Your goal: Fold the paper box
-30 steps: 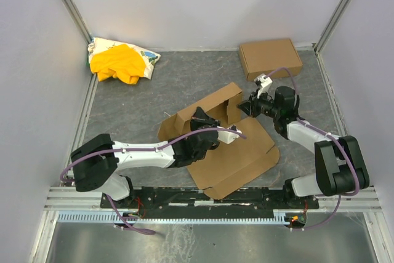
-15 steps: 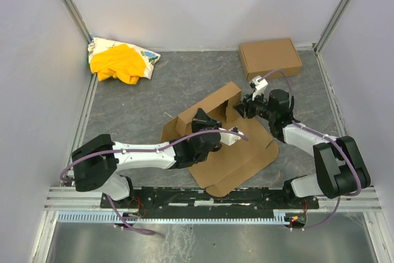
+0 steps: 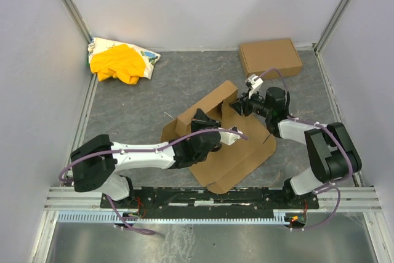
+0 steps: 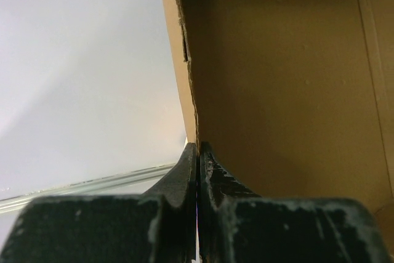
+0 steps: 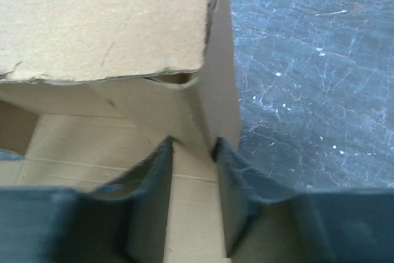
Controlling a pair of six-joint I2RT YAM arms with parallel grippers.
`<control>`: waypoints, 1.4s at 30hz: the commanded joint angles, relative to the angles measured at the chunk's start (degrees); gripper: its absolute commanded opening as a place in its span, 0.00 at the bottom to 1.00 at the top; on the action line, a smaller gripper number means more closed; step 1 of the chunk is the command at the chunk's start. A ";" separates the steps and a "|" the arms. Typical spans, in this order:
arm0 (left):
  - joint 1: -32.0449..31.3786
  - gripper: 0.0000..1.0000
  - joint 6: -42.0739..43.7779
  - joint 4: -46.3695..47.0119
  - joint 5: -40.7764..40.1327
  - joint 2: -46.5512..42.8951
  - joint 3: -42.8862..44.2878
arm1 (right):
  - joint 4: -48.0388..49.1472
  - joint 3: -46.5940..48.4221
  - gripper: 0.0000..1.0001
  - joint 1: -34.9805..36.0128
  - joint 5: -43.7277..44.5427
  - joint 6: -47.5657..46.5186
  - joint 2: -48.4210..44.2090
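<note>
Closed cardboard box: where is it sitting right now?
In the top view the closed cardboard box sits at the far right corner of the table, just beyond the right gripper and apart from the paper box.

You see a plain brown paper box [image 3: 237, 152] against a dark grey desk [image 3: 141, 100] veined with pale marbling. The ready-made box [image 3: 270, 58] is the same plain brown; the cloth heap [image 3: 120, 61] is bright yellow with a white, lightly printed border. Your left arm [image 3: 144, 155] and right arm [image 3: 295, 129] are white with black joints and purple cables.
</note>
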 commanded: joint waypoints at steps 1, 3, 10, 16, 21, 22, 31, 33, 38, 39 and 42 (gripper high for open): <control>-1.54 0.03 -2.95 -0.35 8.61 -0.97 2.10 | 0.88 4.02 0.24 2.08 -8.16 3.33 2.62; -1.55 0.03 -3.04 -0.57 8.59 -1.08 2.34 | -1.43 5.94 0.02 2.05 -7.85 5.54 3.75; -1.53 0.03 -3.07 -1.14 7.99 -1.14 3.08 | -0.98 2.62 0.02 6.25 -0.61 7.33 0.18; -1.52 0.03 -3.05 -1.31 5.53 -0.66 3.78 | -7.14 0.25 0.02 9.90 4.96 6.23 -5.98; -1.53 0.03 -3.37 -2.24 5.02 -2.32 4.26 | -10.29 -2.39 0.13 10.66 6.44 6.21 -10.72; -1.55 0.03 -4.38 -3.11 5.40 -3.14 4.75 | -10.60 -2.67 0.16 10.66 6.16 6.03 -11.14; -1.52 0.03 -10.51 -10.12 9.13 -10.79 7.08 | -8.97 -3.05 0.30 10.65 0.83 5.71 -10.71; -1.52 0.03 -11.34 -11.09 9.68 -11.88 7.00 | -7.28 -4.16 0.36 10.63 0.54 6.06 -11.45; -1.59 0.03 -12.35 -11.64 10.00 -13.66 5.54 | -5.82 -5.41 0.43 10.66 -0.08 7.80 -13.58; -1.53 0.03 -12.56 -11.66 10.02 -13.89 5.13 | -5.49 -5.72 0.43 10.66 -0.17 8.12 -13.82; -1.57 0.03 -14.04 -11.75 10.11 -14.78 4.14 | -0.72 -7.83 0.43 10.64 0.01 10.18 -14.02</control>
